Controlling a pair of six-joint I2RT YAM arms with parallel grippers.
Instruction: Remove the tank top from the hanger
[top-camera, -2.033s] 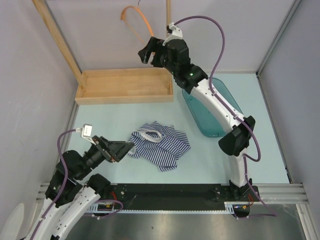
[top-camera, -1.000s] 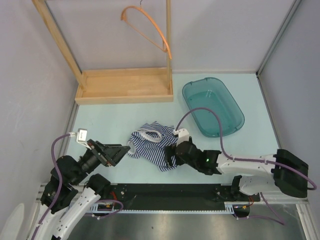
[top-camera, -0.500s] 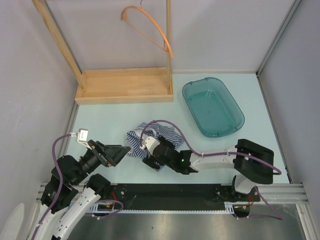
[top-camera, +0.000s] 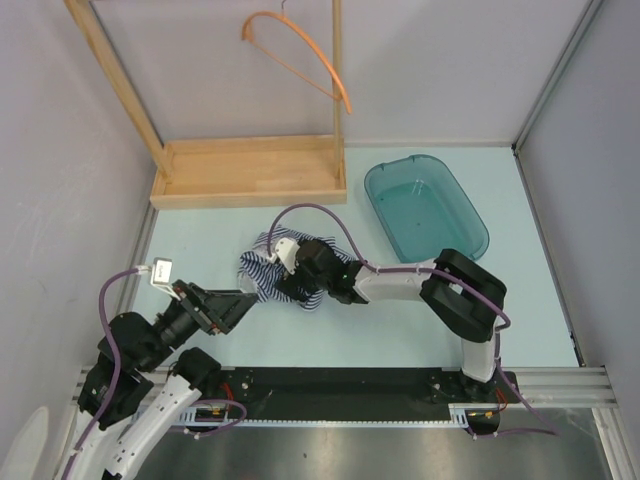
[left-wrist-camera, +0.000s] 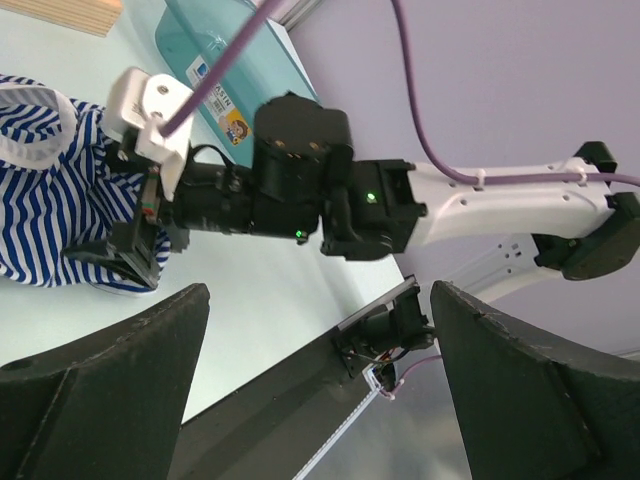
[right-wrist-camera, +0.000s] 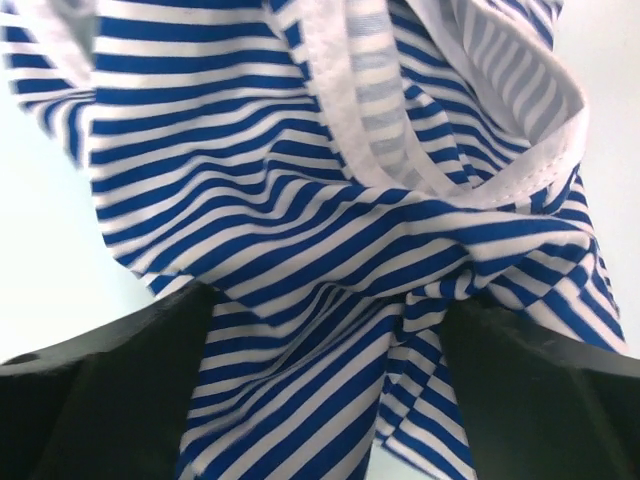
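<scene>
Well, the tank top (top-camera: 257, 267) lies on the desk (top-camera: 400, 335).
Right jaws wide open over it; left jaws wide open, empty, nearby.

A robotics lab test cell: a left arm (top-camera: 140, 390) and a right arm (top-camera: 400, 285), white and black with purple cables (top-camera: 310, 212), stand bolted to an aluminium rail (top-camera: 560, 378) at the near edge of a pale blue table (top-camera: 250, 225) boxed in by plain grey walls (top-camera: 450, 70), with only a wooden rack (top-camera: 250, 170), a hanger (top-camera: 300, 55) and a teal tub (top-camera: 430, 215) on show.
</scene>
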